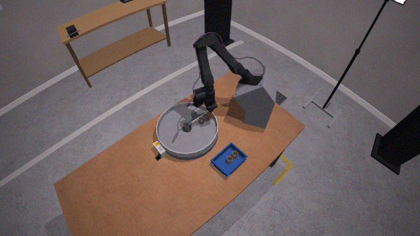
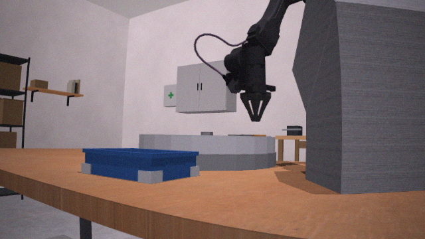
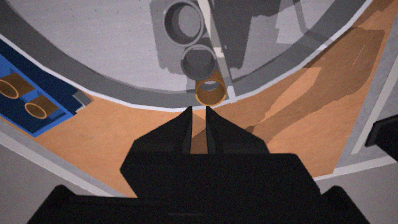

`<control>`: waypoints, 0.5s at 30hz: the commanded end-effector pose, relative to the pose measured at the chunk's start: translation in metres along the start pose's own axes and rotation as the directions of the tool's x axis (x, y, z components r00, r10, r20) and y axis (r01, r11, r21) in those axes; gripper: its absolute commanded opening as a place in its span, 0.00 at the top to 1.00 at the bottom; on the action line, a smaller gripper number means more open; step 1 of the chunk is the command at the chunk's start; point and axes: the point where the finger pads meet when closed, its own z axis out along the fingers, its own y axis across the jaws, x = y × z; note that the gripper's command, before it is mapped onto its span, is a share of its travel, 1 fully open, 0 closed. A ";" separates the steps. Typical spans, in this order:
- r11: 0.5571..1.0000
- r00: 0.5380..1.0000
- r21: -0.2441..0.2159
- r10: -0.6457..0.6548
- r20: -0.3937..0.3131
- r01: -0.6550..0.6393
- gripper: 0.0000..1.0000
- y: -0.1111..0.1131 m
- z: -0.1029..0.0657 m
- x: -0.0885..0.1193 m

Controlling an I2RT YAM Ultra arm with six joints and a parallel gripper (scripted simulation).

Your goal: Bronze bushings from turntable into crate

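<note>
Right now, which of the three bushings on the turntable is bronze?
The bronze bushing at the turntable rim, nearest the jaws; the two steel bushings beyond it are grey.

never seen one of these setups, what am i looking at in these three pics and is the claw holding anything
It is one dark robot arm mounted on a grey block on a wooden table. At its tip is a two-finger gripper.

The first picture looks down from above, the second looks across the table from the side, and the third comes from a camera on the arm's wrist, looking past the fingers.

On the table sits a round grey turntable. It carries two dark steel bushings and one bronze bushing near its rim. Beside it a blue crate already holds two bronze bushings.

The gripper hangs above the turntable, near the last bronze bushing. Its fingers are nearly together with nothing between them, so it holds nothing.
</note>
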 end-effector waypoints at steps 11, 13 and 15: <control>1.000 0.999 -0.008 0.015 0.033 -0.014 0.85 0.000 0.021 -0.015; 1.000 1.000 -0.008 0.012 0.029 -0.012 0.85 0.000 0.022 -0.012; 1.000 1.000 -0.019 -0.007 0.029 0.008 0.85 0.007 0.020 -0.009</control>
